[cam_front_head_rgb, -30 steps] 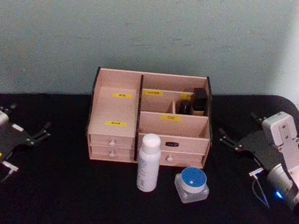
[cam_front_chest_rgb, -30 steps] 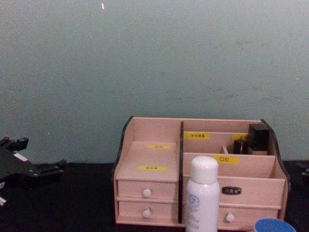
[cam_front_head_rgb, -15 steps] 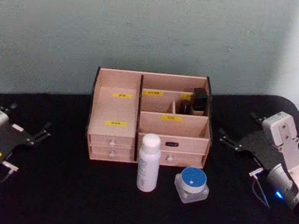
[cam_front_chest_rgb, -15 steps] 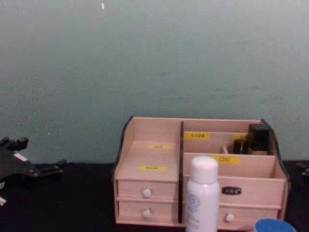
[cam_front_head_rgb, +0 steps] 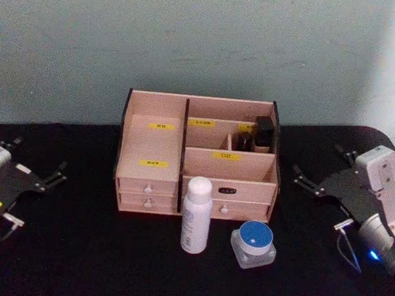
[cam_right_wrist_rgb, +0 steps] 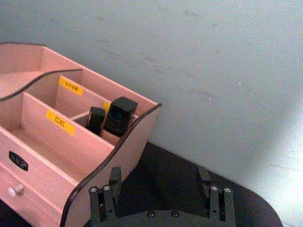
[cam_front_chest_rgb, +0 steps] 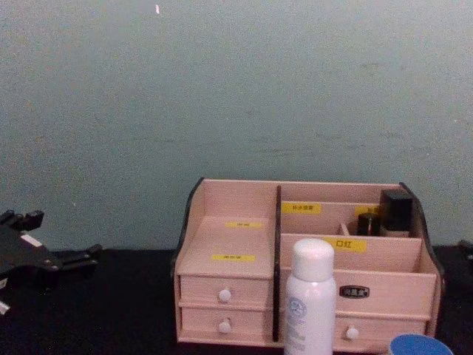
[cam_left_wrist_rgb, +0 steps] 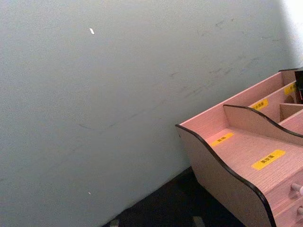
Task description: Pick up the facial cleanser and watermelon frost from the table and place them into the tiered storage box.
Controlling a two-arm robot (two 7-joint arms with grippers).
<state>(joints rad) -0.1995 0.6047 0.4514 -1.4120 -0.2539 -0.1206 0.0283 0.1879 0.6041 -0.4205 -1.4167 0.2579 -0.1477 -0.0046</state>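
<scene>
At the front of the black desk (cam_front_head_rgb: pixel 104 264), the watermelon frost (cam_front_head_rgb: pixel 253 244) sits upright, near the facial cleanser (cam_front_head_rgb: pixel 196 215) on its left but apart from it. The jar is probably rigid and light with smooth walls: take hold across the clear body below the blue lid. The bottle is tall and narrow, so it is likely to tip: grasp it at mid-body, not at the rounded cap. It stands just in front of the drawers.

Farther out at either side, the left gripper (cam_front_head_rgb: pixel 39 156) and the right gripper (cam_front_head_rgb: pixel 317 160) hover well clear, fingers apart, both empty.

Behind the bottle, the tiered storage box (cam_front_head_rgb: pixel 256 192) offers open stepped compartments. Two small black containers (cam_front_head_rgb: pixel 263 133) occupy its rear right section.
</scene>
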